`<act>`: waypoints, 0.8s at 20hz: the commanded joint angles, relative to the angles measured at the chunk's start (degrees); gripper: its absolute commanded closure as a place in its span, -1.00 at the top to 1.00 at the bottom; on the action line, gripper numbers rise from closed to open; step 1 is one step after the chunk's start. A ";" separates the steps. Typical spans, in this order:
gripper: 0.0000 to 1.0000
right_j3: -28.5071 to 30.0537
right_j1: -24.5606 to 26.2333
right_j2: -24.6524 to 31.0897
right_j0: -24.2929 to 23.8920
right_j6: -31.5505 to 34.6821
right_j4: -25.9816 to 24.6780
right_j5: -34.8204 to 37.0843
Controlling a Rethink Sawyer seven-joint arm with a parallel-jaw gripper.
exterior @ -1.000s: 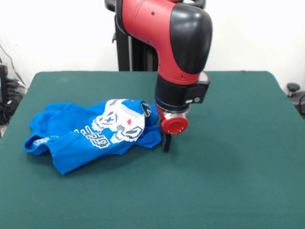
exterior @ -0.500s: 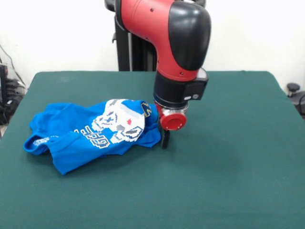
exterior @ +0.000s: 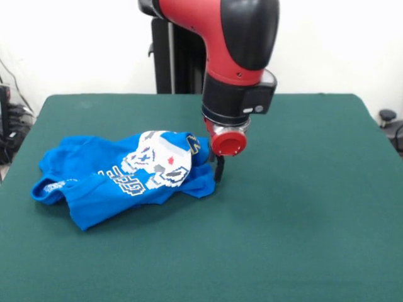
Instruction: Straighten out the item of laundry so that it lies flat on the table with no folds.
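The item of laundry, a bright blue T-shirt, lies crumpled on the left half of the table, which is covered in dark green cloth. Its white pixel print is bunched up on top, near the shirt's right end, and part of the lettering shows below it. The red and black arm comes down just right of the shirt. My gripper hangs as a dark tip under the red wrist disc, right at the shirt's right edge. Contact with the cloth cannot be made out.
A black pedestal column stands behind the table's far edge. Cables and dark equipment sit off the table's left side, and a small black object sits off its right side.
The gripper has risen, with barely any sideways movement. The shirt has kept its shape and place.
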 commanded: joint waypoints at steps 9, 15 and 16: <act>1.00 1.04 4.76 5.49 0.01 10.31 0.75 -1.96; 1.00 0.25 7.12 5.30 -0.26 10.24 0.69 -4.31; 1.00 0.08 7.52 5.26 -0.31 10.22 0.69 -4.65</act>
